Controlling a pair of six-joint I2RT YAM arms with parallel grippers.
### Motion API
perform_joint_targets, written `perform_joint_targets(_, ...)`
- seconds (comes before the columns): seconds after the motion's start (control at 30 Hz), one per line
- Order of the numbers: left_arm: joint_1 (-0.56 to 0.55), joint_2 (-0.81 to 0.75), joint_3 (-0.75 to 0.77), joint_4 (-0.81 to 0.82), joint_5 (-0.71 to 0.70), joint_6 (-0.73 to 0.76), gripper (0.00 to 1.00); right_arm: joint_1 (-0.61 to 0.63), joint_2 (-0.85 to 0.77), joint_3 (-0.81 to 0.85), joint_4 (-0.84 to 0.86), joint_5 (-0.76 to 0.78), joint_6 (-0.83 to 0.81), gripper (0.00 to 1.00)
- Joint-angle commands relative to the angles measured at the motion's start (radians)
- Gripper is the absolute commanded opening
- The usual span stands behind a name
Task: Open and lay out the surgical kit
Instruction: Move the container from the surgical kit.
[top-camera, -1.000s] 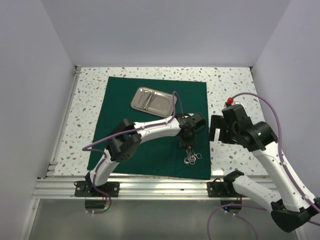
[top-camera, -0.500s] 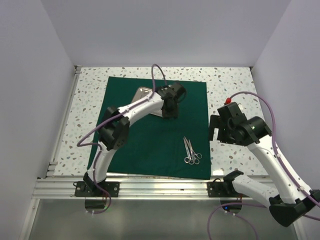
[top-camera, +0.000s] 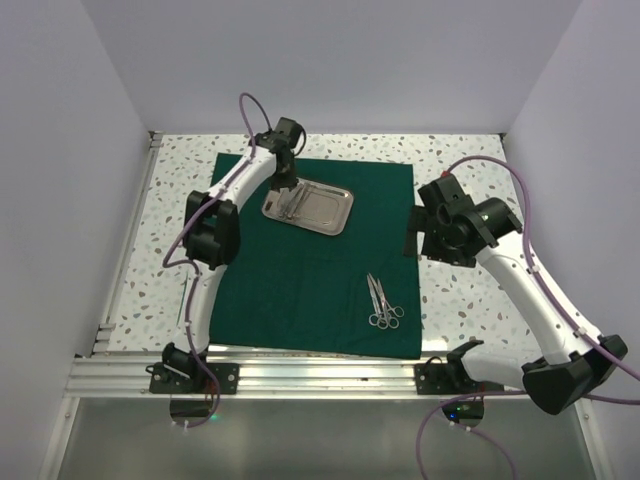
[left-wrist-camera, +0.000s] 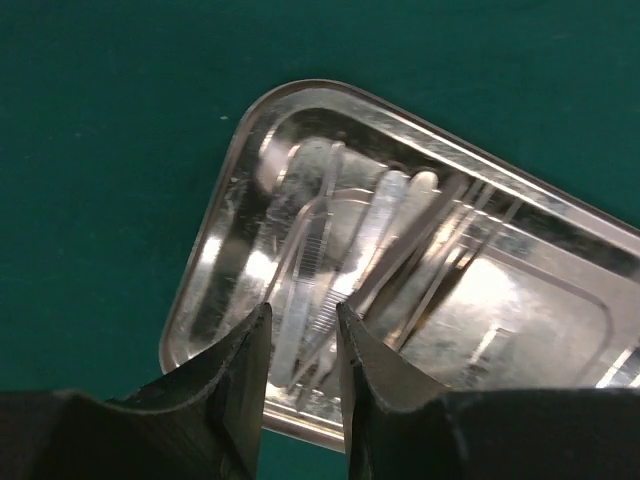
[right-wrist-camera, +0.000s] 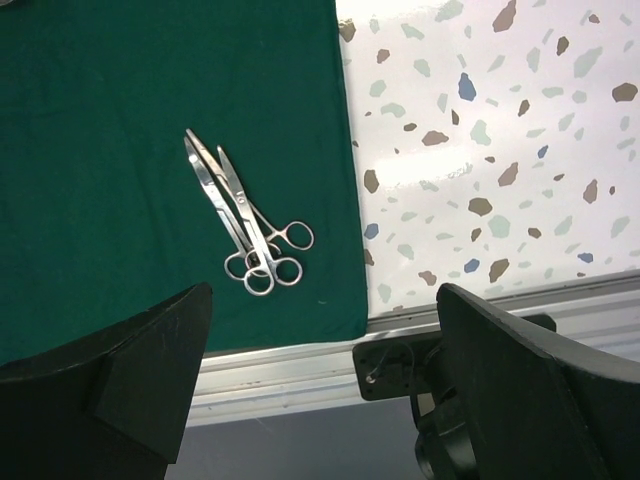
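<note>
The dark green drape (top-camera: 300, 270) lies spread flat on the table. The steel tray (top-camera: 330, 210) sits on its far part, with thin tweezers (top-camera: 290, 200) inside. In the left wrist view the tray (left-wrist-camera: 540, 300) and the tweezers (left-wrist-camera: 320, 250) lie just below my left gripper (left-wrist-camera: 301, 335). My left gripper (top-camera: 283, 180) hovers over the tray's left end, its jaws a narrow gap apart and holding nothing. Ring-handled scissors and forceps (top-camera: 382, 302) lie on the drape's front right and also show in the right wrist view (right-wrist-camera: 245, 225). My right gripper (top-camera: 415, 232) is wide open and empty above the drape's right edge (right-wrist-camera: 320, 400).
The speckled table (top-camera: 460, 180) shows around the drape. A thin grey object (top-camera: 185, 295) lies on the table left of the drape. The aluminium rail (top-camera: 320, 372) with the arm bases runs along the near edge. White walls stand on three sides.
My left arm has swung from the ring-handled instruments at the front right back to the tray's left end. The instruments stay on the drape. My right arm has moved slightly farther back.
</note>
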Motion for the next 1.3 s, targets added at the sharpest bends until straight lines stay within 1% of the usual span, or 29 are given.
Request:
perform_joint_targets(0.0, 0.039, -0.003, -0.012, 0.011, -0.03, 0.058, 0.35, -0.003, 0.01, 0.04, -0.029, 0.033, 0.021, 0.98)
perform_joint_targets(0.23, 0.073, 0.005, -0.037, 0.029, -0.05, 0.093, 0.33, -0.003, 0.013, 0.015, -0.033, 0.031, 0.024, 0.98)
perform_joint_targets(0.53, 0.094, -0.015, -0.13, 0.06, -0.059, 0.091, 0.33, -0.005, 0.031, 0.009, -0.021, 0.027, -0.002, 0.98)
perform_joint_targets(0.63, 0.103, -0.007, -0.146, 0.06, -0.042, 0.087, 0.29, -0.003, 0.035, 0.015, -0.017, 0.03, -0.014, 0.98)
perform_joint_targets(0.73, 0.105, -0.004, -0.161, 0.051, -0.022, 0.076, 0.15, -0.003, 0.036, 0.015, -0.015, 0.033, -0.028, 0.99)
perform_joint_targets(0.77, 0.105, -0.015, -0.181, 0.053, -0.017, 0.073, 0.05, -0.003, 0.036, 0.015, -0.012, 0.034, -0.033, 0.98)
perform_joint_targets(0.83, 0.103, -0.033, -0.233, 0.063, -0.005, 0.061, 0.0, -0.003, 0.035, 0.011, -0.009, 0.036, -0.045, 0.98)
perform_joint_targets(1.03, 0.103, -0.142, -0.394, 0.108, 0.029, 0.041, 0.0, -0.005, 0.031, -0.017, 0.023, 0.03, -0.071, 0.98)
perform_joint_targets(1.13, 0.103, -0.17, -0.426, 0.112, 0.027, 0.036, 0.0, -0.003, 0.035, -0.028, 0.042, 0.021, -0.079, 0.98)
perform_joint_targets(1.27, 0.103, -0.178, -0.417, 0.109, 0.022, 0.042, 0.02, -0.005, 0.041, -0.029, 0.06, 0.01, -0.09, 0.98)
